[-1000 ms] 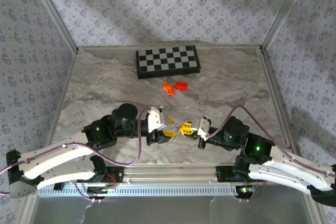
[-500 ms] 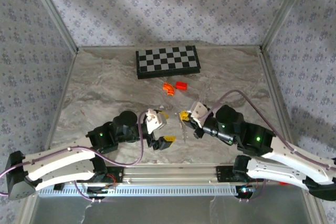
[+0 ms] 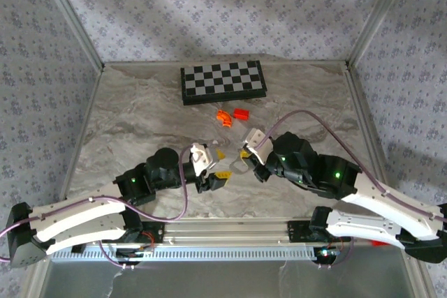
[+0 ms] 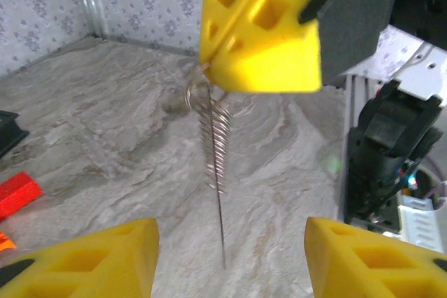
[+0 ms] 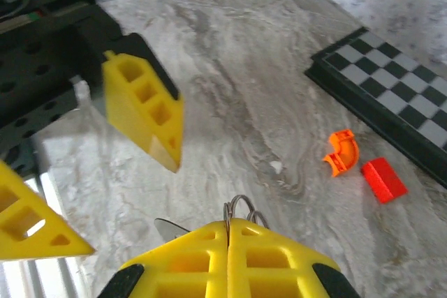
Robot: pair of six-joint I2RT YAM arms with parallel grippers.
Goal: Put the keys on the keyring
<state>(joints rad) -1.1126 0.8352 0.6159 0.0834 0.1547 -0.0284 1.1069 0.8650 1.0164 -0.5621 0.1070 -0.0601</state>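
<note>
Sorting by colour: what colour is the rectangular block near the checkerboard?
The rectangular block is red; right wrist view.

Place: was a robotics lab test cell (the floral print was only a backdrop).
Walls: patterned sheets (image 3: 209,12) hung between aluminium frame posts (image 3: 70,13).
Bench: marble-look tabletop (image 3: 140,116); left arm (image 3: 77,218) and right arm (image 3: 377,214) sat at an aluminium rail (image 3: 230,230).

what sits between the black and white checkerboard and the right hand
An orange curved piece and a red rectangular block lie between the black-and-white checkerboard and the right hand, seen in the top view.
</note>
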